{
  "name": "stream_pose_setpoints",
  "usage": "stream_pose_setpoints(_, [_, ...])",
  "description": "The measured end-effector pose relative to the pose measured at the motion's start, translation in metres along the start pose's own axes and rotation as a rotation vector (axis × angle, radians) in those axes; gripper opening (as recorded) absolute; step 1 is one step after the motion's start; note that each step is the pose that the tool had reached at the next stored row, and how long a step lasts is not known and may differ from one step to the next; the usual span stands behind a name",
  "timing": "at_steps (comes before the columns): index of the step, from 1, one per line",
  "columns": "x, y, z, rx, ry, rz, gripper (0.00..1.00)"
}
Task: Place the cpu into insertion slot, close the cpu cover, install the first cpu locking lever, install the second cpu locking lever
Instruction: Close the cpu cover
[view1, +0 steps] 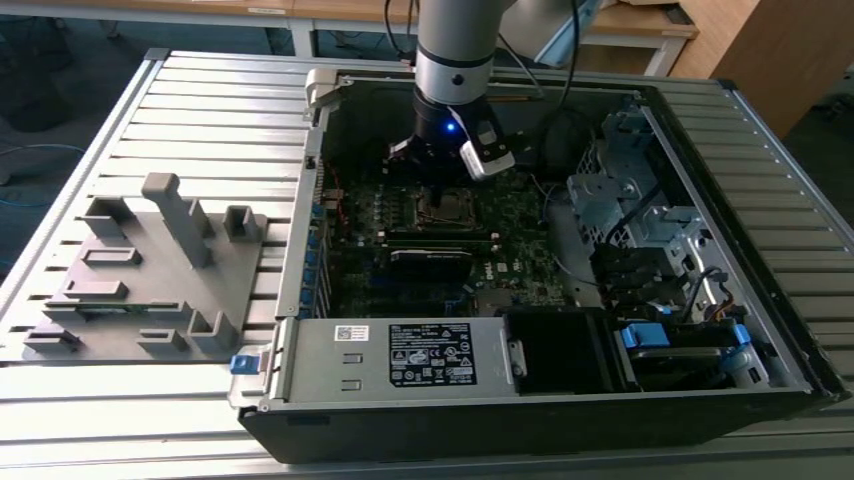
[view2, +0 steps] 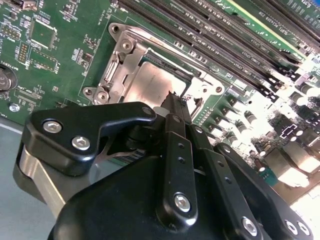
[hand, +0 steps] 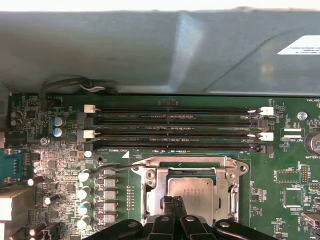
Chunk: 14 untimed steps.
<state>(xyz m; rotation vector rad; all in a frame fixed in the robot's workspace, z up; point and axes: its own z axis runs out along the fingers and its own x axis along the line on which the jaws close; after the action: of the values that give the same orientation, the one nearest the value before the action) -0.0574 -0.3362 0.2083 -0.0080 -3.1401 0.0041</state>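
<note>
The cpu (hand: 192, 192) lies flat in the insertion slot (view1: 447, 205) on the green motherboard, its dull grey face showing through the cut-out of the cpu cover (hand: 156, 187). The silver cover (view2: 117, 70) lies down around the chip (view2: 150, 82). A thin wire locking lever (hand: 115, 166) runs along the socket's edge nearest the memory slots. My gripper (hand: 174, 200) hangs right over the socket's edge, fingertips pressed together with nothing seen between them. In the second wrist view the gripper (view2: 173, 97) tip sits at the cover's rim. The exterior view has the gripper (view1: 441, 185) low inside the case.
Long black memory slots (hand: 175, 127) lie beside the socket, with the grey case wall (hand: 150, 50) beyond them. A grey power supply box (view1: 394, 355) closes the near side of the case. Drive cages (view1: 627, 200) stand at the exterior view's right. A grey fixture (view1: 147, 270) rests on the table.
</note>
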Motion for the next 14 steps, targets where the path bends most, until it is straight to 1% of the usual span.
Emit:
stream_pose_setpoints(9, [0.0066,0.0,0.0001,0.0,-0.0053,0.0,0.1])
stream_pose_setpoints(14, [0.0079,0.0,0.0001,0.0,-0.0059,0.0,0.1])
